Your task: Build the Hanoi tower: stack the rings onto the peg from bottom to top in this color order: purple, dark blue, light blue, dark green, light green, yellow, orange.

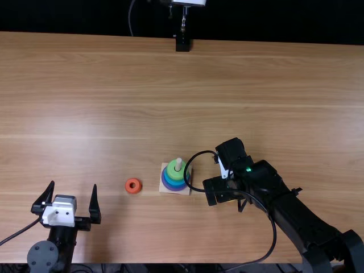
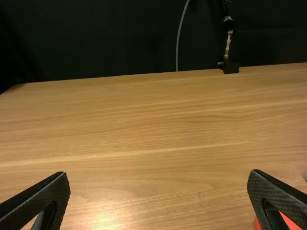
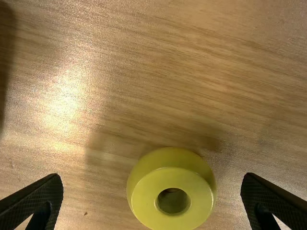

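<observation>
In the top view my left gripper (image 1: 74, 183) stands open near the table's front left, left of the orange ring (image 1: 133, 186). The wooden base (image 1: 177, 192) holds a peg (image 1: 178, 162) with purple, blue and green rings around it, light green (image 1: 177, 172) uppermost. My right gripper (image 1: 218, 190) is right of the base, partly hidden by its arm. In the right wrist view the yellow ring (image 3: 145, 202) lies flat between the spread fingers of the right gripper (image 3: 152, 177), untouched. The left wrist view has the open left gripper (image 2: 158, 173) and the orange ring (image 2: 290, 221) behind one finger.
The right arm (image 1: 293, 213) reaches in from the front right corner, and its looping cable (image 1: 273, 227) hangs close to the base's right side. A black stand (image 1: 182, 44) is at the far edge of the wooden table (image 1: 114, 85).
</observation>
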